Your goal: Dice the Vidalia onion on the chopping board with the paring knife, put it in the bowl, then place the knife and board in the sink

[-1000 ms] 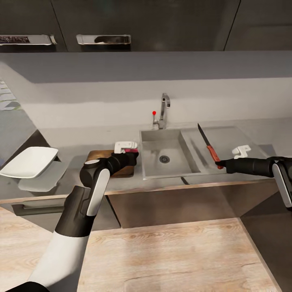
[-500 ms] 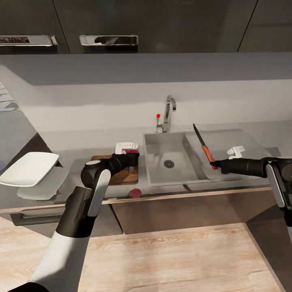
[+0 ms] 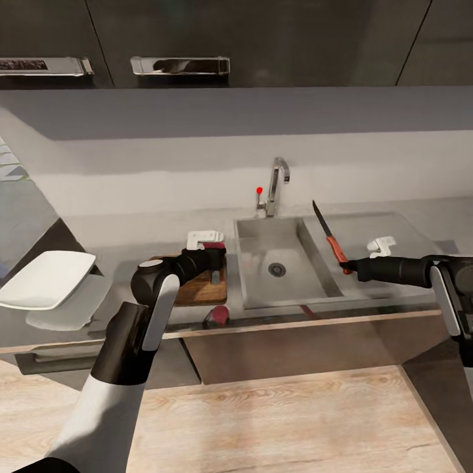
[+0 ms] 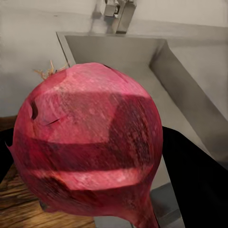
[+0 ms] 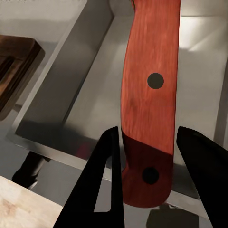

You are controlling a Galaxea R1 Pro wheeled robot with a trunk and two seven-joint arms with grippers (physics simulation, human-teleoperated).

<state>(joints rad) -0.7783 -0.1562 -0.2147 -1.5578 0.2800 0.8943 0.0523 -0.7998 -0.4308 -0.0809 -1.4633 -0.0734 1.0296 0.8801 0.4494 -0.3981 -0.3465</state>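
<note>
One Vidalia onion (image 4: 88, 147) sits gripped in my left claw (image 3: 213, 255), the dark fingers (image 4: 197, 183) closed against its sides, held just over the chopping board (image 3: 197, 289); one board only, dark wood, lying on the worktop (image 3: 125, 253) just left of the sink (image 3: 289, 299), its right edge near the basin wall; a small dark-red rounded shape (image 3: 217, 316) shows at the worktop's front edge below the board, and I cannot tell what it is; one paring knife (image 3: 330, 240) is clamped in my right claw (image 3: 349, 267) by the butt of its red-orange handle (image 5: 149, 99), the fingers (image 5: 107, 180) pressed in on either side, the blade pointing up and away over the flat steel drainboard (image 3: 368, 230); one sink, one round drain (image 3: 277, 269), one curved tap (image 3: 278, 185) with a red knob (image 3: 259, 190) at its back rim; the basin holds nothing I can see, so there is room inside it; one white bowl (image 3: 46, 279) sits at the far left end of the worktop, well apart from the board, with bare grey surface between them; a small white object (image 3: 381, 246) lies on the drainboard just beside my right arm; wooden floor (image 3: 276, 420) lies open in front of the dark cabinets
</note>
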